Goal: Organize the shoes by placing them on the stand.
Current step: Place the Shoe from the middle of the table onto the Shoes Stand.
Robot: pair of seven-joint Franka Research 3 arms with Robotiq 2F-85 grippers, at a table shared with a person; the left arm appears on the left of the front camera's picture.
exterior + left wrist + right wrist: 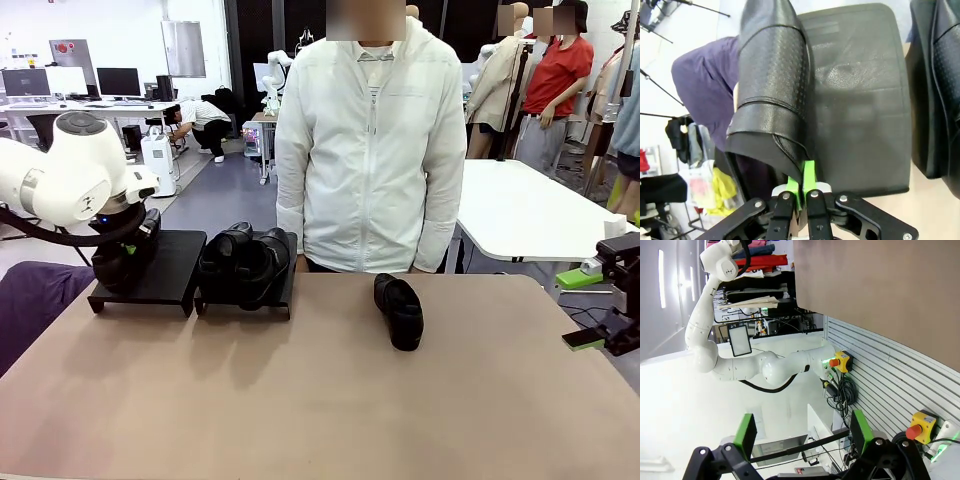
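1. Looking along the left pincer [801, 189], we see its green pads pressed together on the heel rim of the held shoe [771, 90]. The toe points away from the pincer, and its tip is cut off by the top edge.
2. Beyond the fingertips, under that shoe, lies the first stand [860, 115]. We cannot tell whether the sole touches the platform or hangs just above it.
3. In the front view the left arm's wrist covers only the upper part of the held shoe.
4. Just beside the left pincer, the second stand [288, 285] carries two shoes [243, 262]. They are black on black, so we can hardly separate their outlines.
5. The fourth shoe [400, 310] lies on the table [300, 400] between the two pincers, well apart from both, close in front of the person [370, 150].
6. The right pincer [804, 426] stands spread, with nothing between its pads. In the front view it is off the table's side and partly cut off by the picture's edge.
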